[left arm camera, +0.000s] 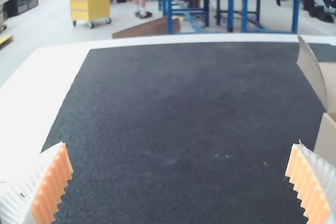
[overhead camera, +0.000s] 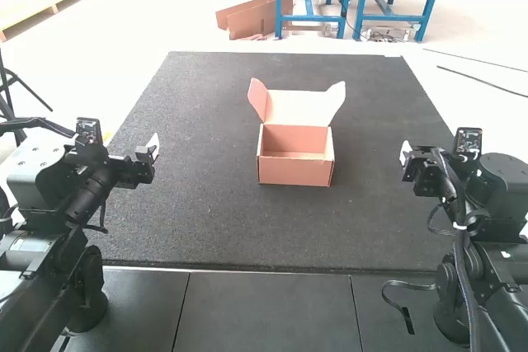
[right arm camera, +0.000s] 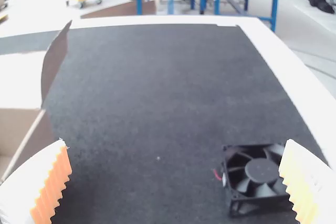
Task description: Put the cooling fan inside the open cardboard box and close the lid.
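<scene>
The open cardboard box [overhead camera: 295,166] stands in the middle of the black mat, its lid [overhead camera: 297,103] raised at the far side with the ear flaps spread. The box's interior looks bare. A black square cooling fan [right arm camera: 257,178] lies flat on the mat just ahead of my right gripper [right arm camera: 176,150], close to one white finger [right arm camera: 304,182]. That gripper [overhead camera: 407,162] hovers open to the right of the box. My left gripper [overhead camera: 150,156] hovers open to the left of the box, over bare mat [left arm camera: 177,156]. The box's edge [left arm camera: 321,93] shows beside it.
The black mat [overhead camera: 206,212] covers most of the white table, with a pale margin [right arm camera: 310,93] along its edges. Dark panels [overhead camera: 264,311] run along the near side between the two arm bases.
</scene>
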